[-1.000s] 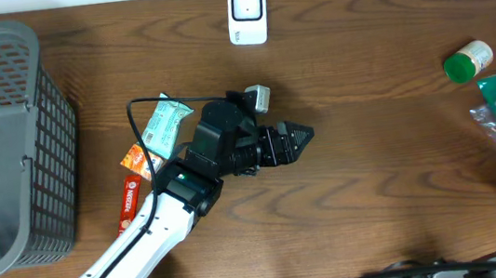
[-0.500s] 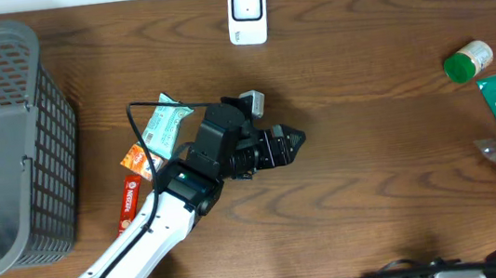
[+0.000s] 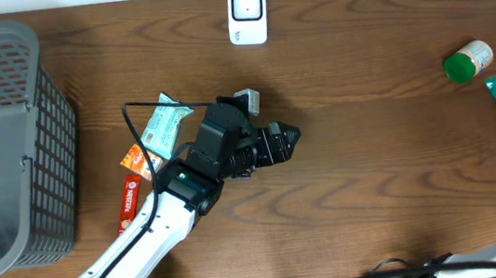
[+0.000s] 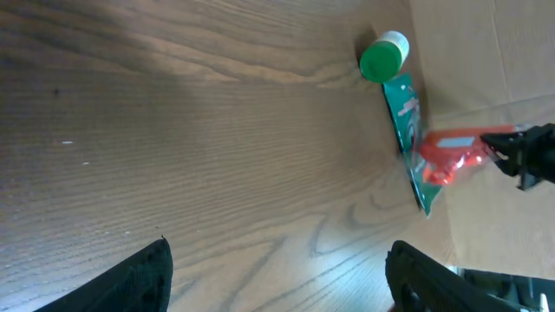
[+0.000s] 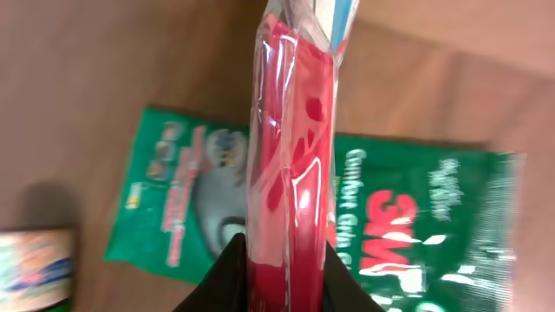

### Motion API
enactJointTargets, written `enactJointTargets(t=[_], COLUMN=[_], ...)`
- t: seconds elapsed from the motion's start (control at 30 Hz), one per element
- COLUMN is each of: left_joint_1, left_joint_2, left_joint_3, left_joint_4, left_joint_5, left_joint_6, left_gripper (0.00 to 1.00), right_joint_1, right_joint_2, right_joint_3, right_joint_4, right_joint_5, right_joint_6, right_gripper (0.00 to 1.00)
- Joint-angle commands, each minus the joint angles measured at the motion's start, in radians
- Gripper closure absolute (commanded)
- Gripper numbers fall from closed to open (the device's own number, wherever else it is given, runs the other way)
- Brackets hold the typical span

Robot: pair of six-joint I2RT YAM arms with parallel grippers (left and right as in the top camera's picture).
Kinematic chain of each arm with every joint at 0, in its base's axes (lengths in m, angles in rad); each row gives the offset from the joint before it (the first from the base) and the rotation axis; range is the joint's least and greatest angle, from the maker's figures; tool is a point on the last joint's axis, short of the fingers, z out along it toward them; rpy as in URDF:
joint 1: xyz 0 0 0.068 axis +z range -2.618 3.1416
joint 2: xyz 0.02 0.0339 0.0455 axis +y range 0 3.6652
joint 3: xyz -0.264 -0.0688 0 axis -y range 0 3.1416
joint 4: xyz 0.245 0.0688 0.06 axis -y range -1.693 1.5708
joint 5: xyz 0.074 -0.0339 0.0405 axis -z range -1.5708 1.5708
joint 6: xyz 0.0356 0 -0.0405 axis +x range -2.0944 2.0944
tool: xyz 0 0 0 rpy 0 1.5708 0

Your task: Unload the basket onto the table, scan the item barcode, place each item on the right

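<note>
The red packet (image 5: 290, 173), in clear wrap, is pinched between the fingers of the right end effector (image 5: 286, 260), which are pressed together on its lower part. It sits over a green packet (image 5: 416, 225) at the far right edge of the desk (image 3: 383, 170). Whether the two touch cannot be told. From overhead only a blurred sliver of the red packet shows at the frame's right border; the left wrist view shows it whole, with the dark right end effector gripping it from the side.

A green-capped bottle (image 3: 467, 62) lies on its side near the green packet, apart from it. The white scanner (image 3: 247, 12) lies at the desk's far edge, well apart from the red packet, with bare wood between them.

The left end effector (image 3: 290, 137) hovers mid-desk, its fingers (image 4: 143, 277) spread wide with nothing between them. Behind its arm lie small packets (image 3: 164, 125), and a grey basket (image 3: 1, 148) fills the left edge.
</note>
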Motion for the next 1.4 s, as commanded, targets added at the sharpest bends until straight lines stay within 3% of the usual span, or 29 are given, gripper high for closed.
enactJointTargets(t=[0.0,0.27,0.47,0.7,1.03,1.37], left_joint_1=[0.007,0.007,0.007,0.007,0.007,0.007], left_joint_2=[0.01,0.01,0.01,0.01,0.01,0.01], left_joint_3=[-0.009,-0.009,-0.009,-0.009,-0.009,-0.009], left_joint_4=[-0.002,-0.021,-0.037,-0.037,-0.038,-0.038], left_joint_5=[-0.015,-0.044,-0.061,-0.061,-0.06,-0.065], left_joint_6=[0.02,0.021,0.021,0.021,0.021,0.021], left_gripper=[0.22,0.21,0.21,0.21,0.21,0.21], right_joint_1=[0.008,0.013,0.055,0.123,0.216,0.293], right_joint_2=[0.005,0.005,0.009,0.042,0.214,0.334], right_joint_3=[0.045,0.046,0.046,0.046,0.046,0.046], right_joint_4=[-0.04,-0.078,-0.077,-0.027,0.077,0.456], right_joint_5=[0.275,0.393,0.586,0.774,1.189,1.429], right_joint_6=[-0.034,-0.04,-0.043,-0.142,-0.289,-0.679], right_gripper=[0.99,0.99,0.99,0.99,0.99,0.99])
